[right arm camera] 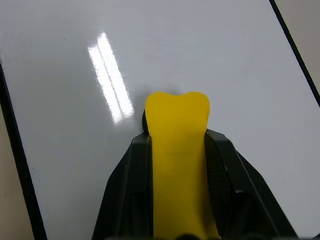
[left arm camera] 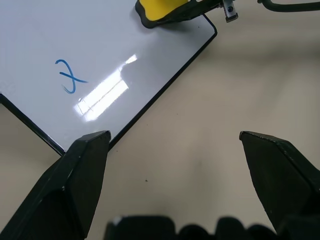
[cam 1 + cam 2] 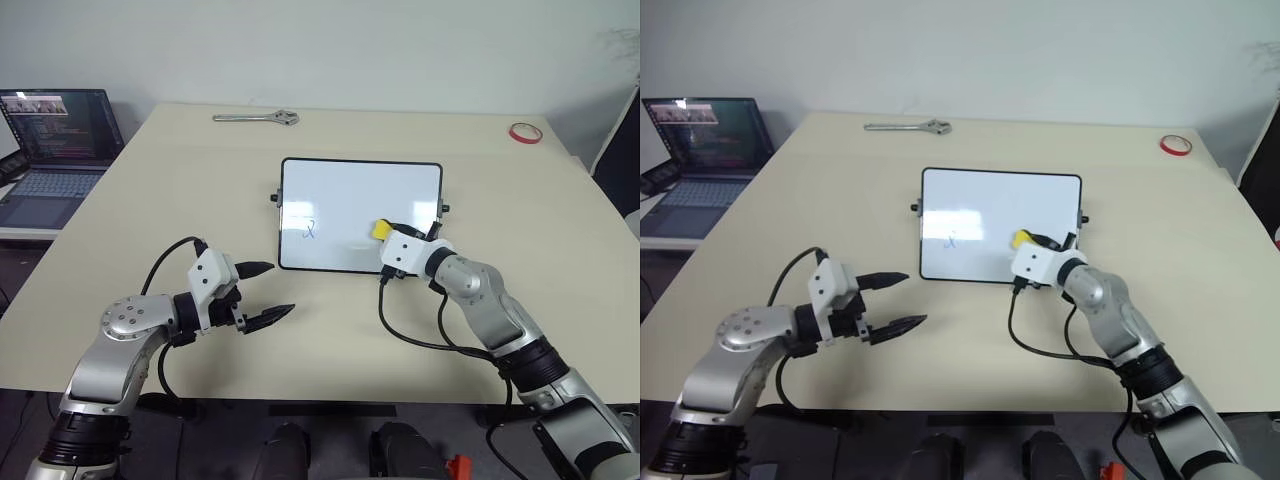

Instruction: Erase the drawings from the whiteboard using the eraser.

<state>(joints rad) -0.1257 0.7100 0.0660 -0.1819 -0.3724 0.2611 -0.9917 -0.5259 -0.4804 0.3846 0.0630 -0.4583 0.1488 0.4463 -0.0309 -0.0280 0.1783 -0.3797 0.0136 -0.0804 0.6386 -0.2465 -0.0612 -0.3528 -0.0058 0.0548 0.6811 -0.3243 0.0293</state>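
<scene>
Beige tabletop (image 3: pixel 330 330) carries everything; nearest, the left gripper (image 3: pixel 270 291) hovers with jaws spread and empty, short of the whiteboard's near left corner. Beyond it the right gripper (image 1: pixel 177 150) is clenched on the yellow eraser (image 3: pixel 382 230), which sits over the whiteboard (image 3: pixel 360 200) near its lower right. The blue drawing (image 3: pixel 310 230) lies to its left; the next stroke should press the dark underside flat and sweep straight across it. Farther off lie a wrench (image 3: pixel 257 118) and a red tape ring (image 3: pixel 526 133).
</scene>
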